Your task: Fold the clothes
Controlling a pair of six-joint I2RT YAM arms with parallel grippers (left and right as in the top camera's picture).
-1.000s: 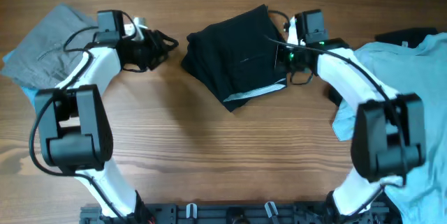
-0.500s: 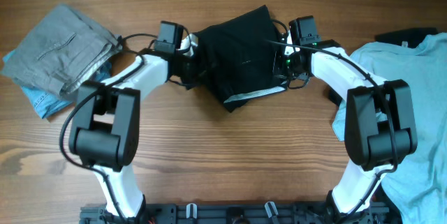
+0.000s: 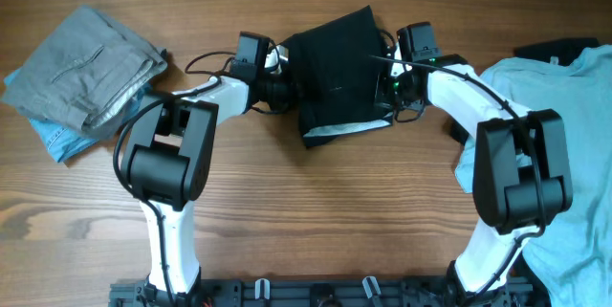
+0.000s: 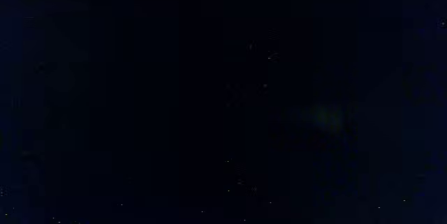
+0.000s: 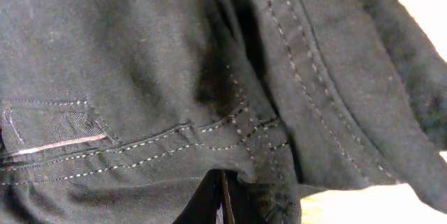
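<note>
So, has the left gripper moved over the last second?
Yes. In the overhead view the left gripper has travelled right, away from the grey trousers, and now sits at the left edge of the black garment.

- A wooden table (image 3: 316, 211) fills the overhead view, warm brown with grain running left to right (darker streaks lower left).
- A black rail (image 3: 316, 293) lines its near edge.
- Even light, soft shadows.

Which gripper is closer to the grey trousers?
Left. The left gripper is at the black shorts' edge facing the grey trousers; the right gripper is at the shorts' opposite edge.
</note>
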